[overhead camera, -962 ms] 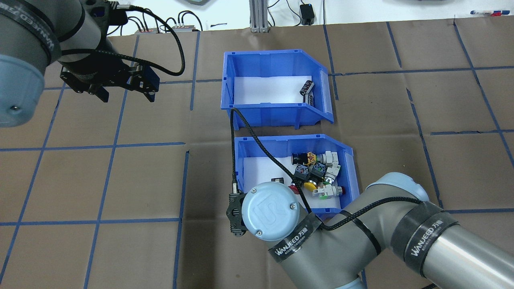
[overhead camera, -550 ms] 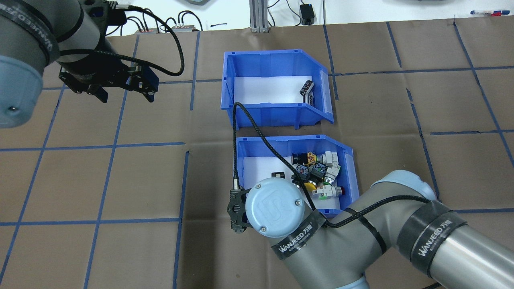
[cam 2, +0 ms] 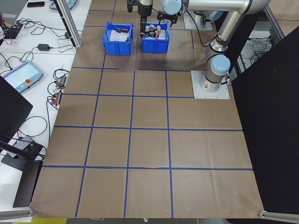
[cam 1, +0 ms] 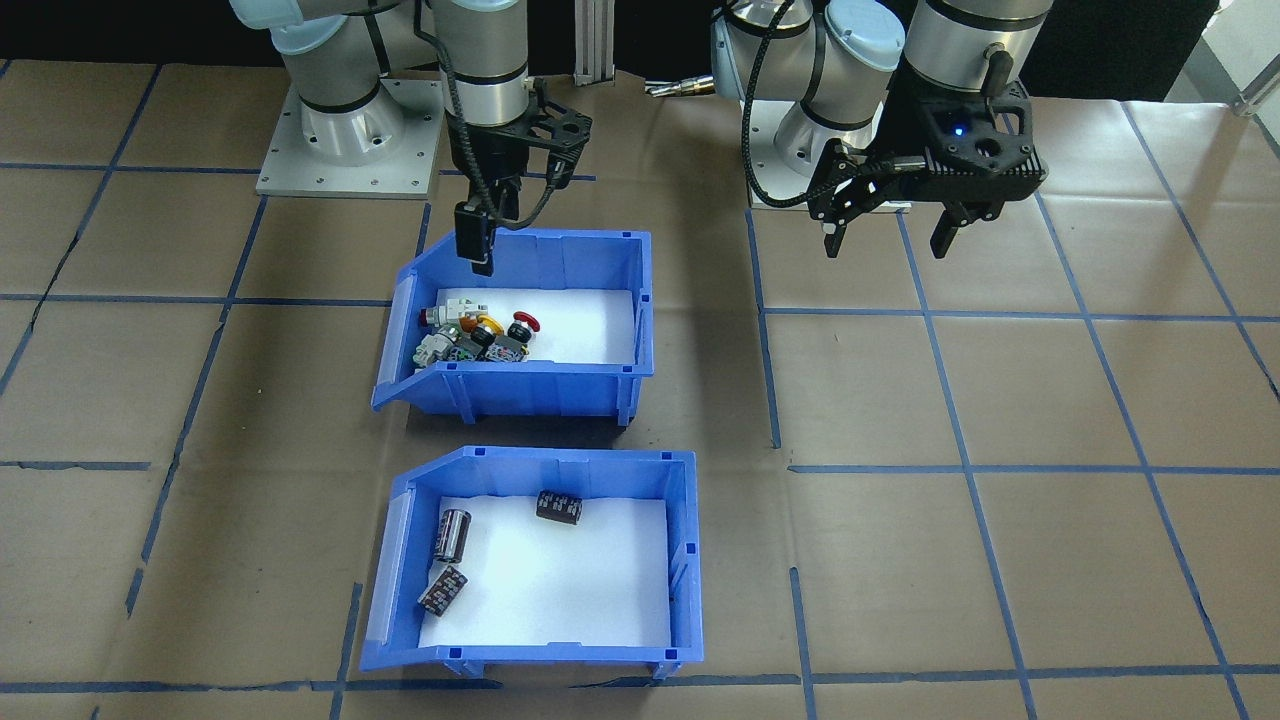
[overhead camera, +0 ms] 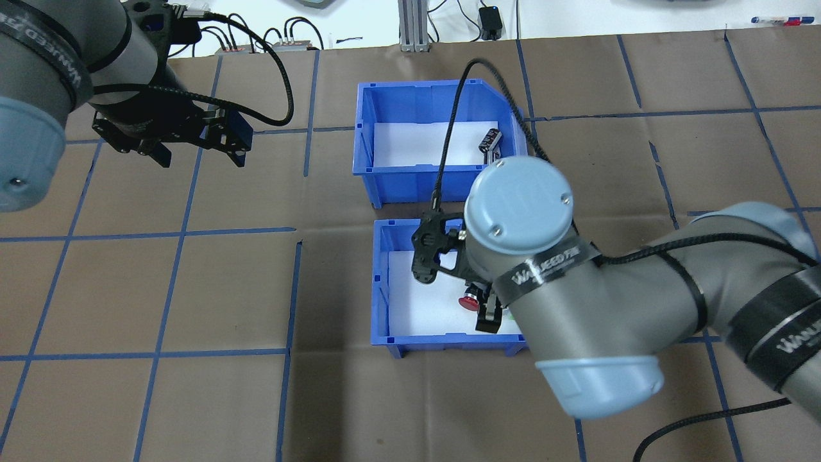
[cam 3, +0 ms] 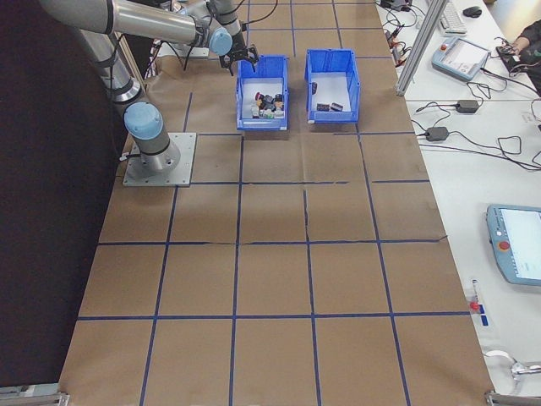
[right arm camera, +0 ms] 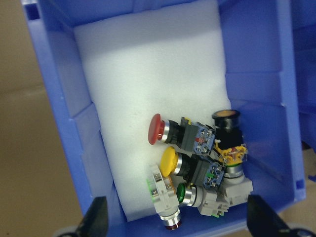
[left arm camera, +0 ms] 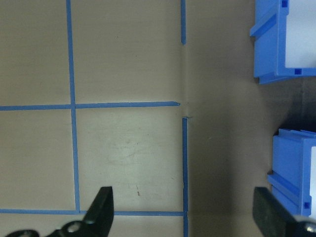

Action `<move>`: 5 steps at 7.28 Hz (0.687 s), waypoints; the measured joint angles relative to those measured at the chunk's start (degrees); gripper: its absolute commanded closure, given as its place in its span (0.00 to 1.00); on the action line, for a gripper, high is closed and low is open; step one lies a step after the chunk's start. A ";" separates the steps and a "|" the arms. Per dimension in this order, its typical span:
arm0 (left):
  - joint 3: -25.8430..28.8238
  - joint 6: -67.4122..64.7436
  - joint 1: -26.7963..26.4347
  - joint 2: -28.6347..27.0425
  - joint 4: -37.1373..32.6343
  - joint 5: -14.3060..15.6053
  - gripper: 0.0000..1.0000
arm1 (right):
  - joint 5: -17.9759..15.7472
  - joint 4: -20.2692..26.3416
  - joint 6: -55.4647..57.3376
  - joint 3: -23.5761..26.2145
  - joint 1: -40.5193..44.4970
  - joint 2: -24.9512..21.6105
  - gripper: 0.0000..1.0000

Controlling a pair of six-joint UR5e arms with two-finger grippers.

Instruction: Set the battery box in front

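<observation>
The battery box is a blue bin with a white foam floor and three dark cells. It stands on the side of the table away from the robot, and in the overhead view it is the upper bin. A second blue bin beside it, nearer the robot, holds colourful push-button switches. My right gripper hangs open over that switch bin, with nothing between its fingers. My left gripper is open and empty above bare table, well to the side of both bins.
Brown paper with blue tape grid lines covers the table. Corners of both bins show at the edge of the left wrist view. Cables and an aluminium post lie beyond the far table edge. The arm bases stand behind the bins.
My right arm has swung forward, from the switch bin's near left corner to above its inside. The left arm has hardly moved. Both bins stay in place.
</observation>
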 measured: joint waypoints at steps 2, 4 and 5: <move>-0.21 0.06 0.15 0.49 0.01 0.06 0.00 | 1.95 9.32 9.47 -7.16 -10.35 -0.04 0.00; -0.20 0.08 0.16 0.63 0.01 -0.03 0.00 | 4.20 14.09 18.57 -13.48 -17.81 0.19 0.00; -0.18 0.09 0.13 0.65 0.01 -0.07 0.00 | 4.34 14.73 26.37 -15.88 -19.95 0.37 0.00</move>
